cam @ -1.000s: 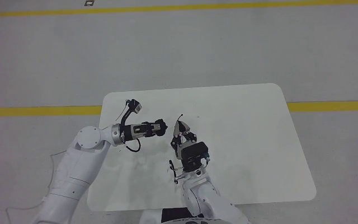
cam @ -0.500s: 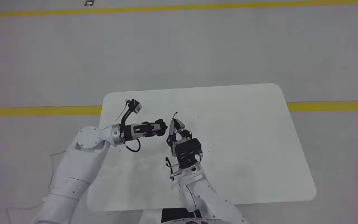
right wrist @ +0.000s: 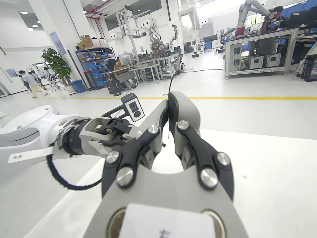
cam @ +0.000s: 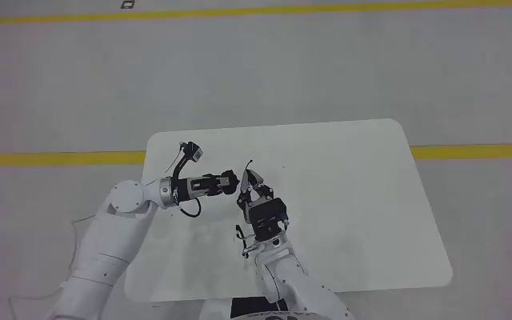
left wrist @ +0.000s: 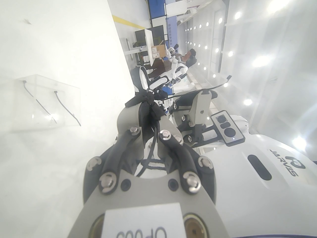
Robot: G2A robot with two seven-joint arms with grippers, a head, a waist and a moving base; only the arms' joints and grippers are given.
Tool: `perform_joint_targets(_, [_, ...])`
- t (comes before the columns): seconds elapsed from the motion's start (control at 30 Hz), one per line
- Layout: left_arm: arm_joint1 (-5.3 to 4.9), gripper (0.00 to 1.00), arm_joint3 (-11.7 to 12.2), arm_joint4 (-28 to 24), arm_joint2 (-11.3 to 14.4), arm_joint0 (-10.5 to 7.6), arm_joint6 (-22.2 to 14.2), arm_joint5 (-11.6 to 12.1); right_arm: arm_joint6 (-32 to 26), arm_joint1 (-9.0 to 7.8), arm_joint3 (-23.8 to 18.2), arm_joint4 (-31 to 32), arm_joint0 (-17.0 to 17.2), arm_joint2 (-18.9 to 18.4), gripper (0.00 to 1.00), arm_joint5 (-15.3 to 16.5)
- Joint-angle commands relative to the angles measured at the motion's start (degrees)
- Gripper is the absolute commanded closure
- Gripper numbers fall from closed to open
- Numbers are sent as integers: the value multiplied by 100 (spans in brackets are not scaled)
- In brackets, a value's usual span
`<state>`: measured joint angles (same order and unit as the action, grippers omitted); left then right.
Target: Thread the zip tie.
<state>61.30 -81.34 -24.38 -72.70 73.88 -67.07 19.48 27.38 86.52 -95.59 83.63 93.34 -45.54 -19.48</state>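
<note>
Fingertips of right gripper (right wrist: 169, 101) pinched together on zip tie (right wrist: 172, 81), strap lying along the fingers, free end jutting straight out past the tips. Just beside right gripper, on its left: left gripper (cam: 232, 180), likewise closed, on what impossible to tell, tips aimed crosswise at that jutting end, narrowly apart from it
</note>
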Motion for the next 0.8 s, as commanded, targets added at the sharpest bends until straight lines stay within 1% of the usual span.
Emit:
perform_joint_targets(0.0, [0, 100, 0, 0, 0, 0, 0, 0, 0, 0, 0, 0, 0, 0, 100, 0])
perform_joint_targets(0.1, [0, 100, 0, 0, 0, 0, 0, 0, 0, 0, 0, 0, 0, 0, 100, 0])
perform_joint_targets(0.17, [5, 100, -28, 76, 29, 52, 286, -4, 0, 0, 0, 0, 0, 0, 100, 0])
perform_joint_targets(0.27, [3, 100, -104, 17, 22, 206, 634, 0, 0, 0, 0, 0, 0, 0, 100, 0])
perform_joint_targets(0.37, [-6, 100, -233, 114, 9, 351, 871, 0, 0, 0, 0, 0, 0, 0, 100, 0])
perform_joint_targets(0.5, [0, 100, -417, 223, -6, 477, 1179, 0, 0, 0, 0, 0, 0, 0, 100, 0])
perform_joint_targets(0.6, [14, 100, -537, 260, 24, 543, 1332, 0, 0, 0, 0, 0, 0, 0, 100, 0])
perform_joint_targets(0.77, [29, 100, -594, 311, 53, 568, 1414, 0, 0, 0, 0, 0, 0, 0, 100, 0])
